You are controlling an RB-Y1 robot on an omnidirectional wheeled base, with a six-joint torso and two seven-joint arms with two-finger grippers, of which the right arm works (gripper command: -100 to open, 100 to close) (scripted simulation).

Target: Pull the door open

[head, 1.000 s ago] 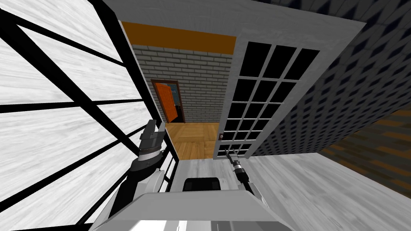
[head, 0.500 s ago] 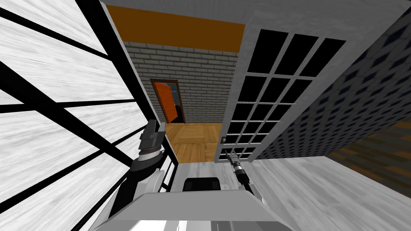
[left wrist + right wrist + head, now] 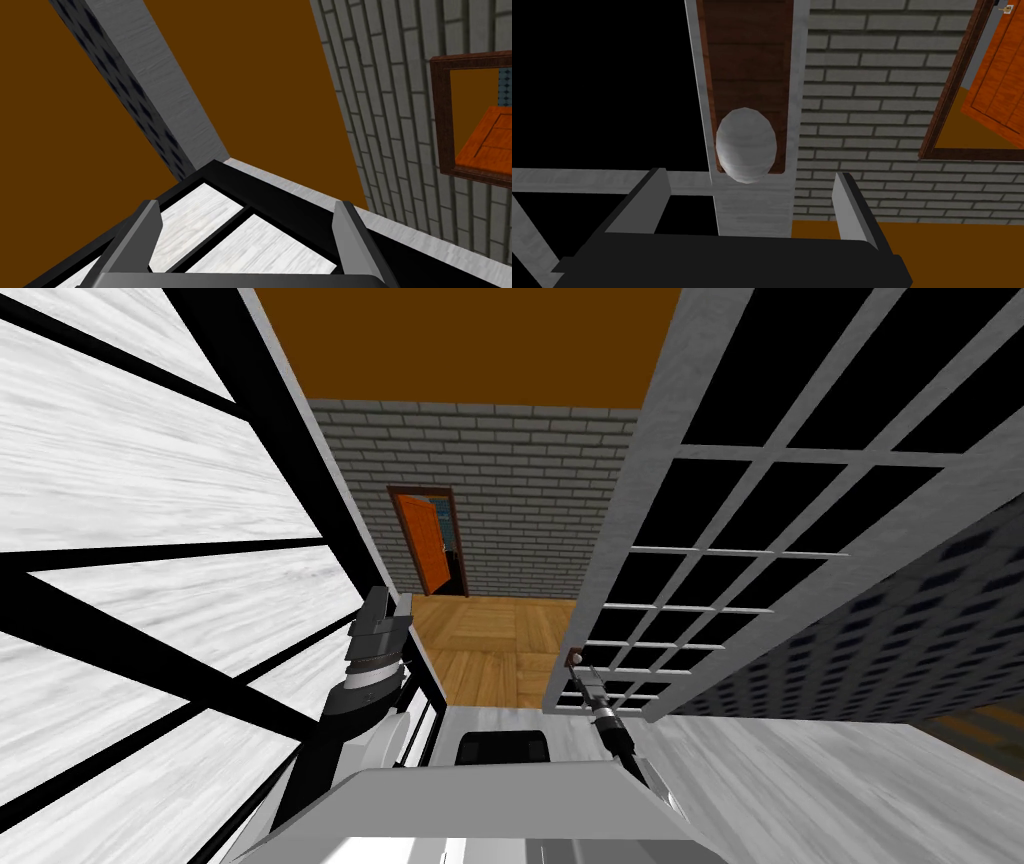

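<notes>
Rolled closer since last frame; glazed door (image 3: 620, 538) now looms at 1 o'clock. Reach step: right gripper (image 3: 751, 175) spread wide, round grey knob (image 3: 745, 145) centred just ahead of fingers, not yet clamped. Next: ease forward, close on knob, pull back toward 6. Left gripper (image 3: 385, 608) wide too, idle at 10 beside black-barred window (image 3: 280, 438). Doorway open at 12; tight on left.

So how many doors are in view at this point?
2. A grey paned door with a round knob just ahead of the right end effector, and an orange door standing open in the far brick wall. The black-barred white panel on the left might be another.
</notes>
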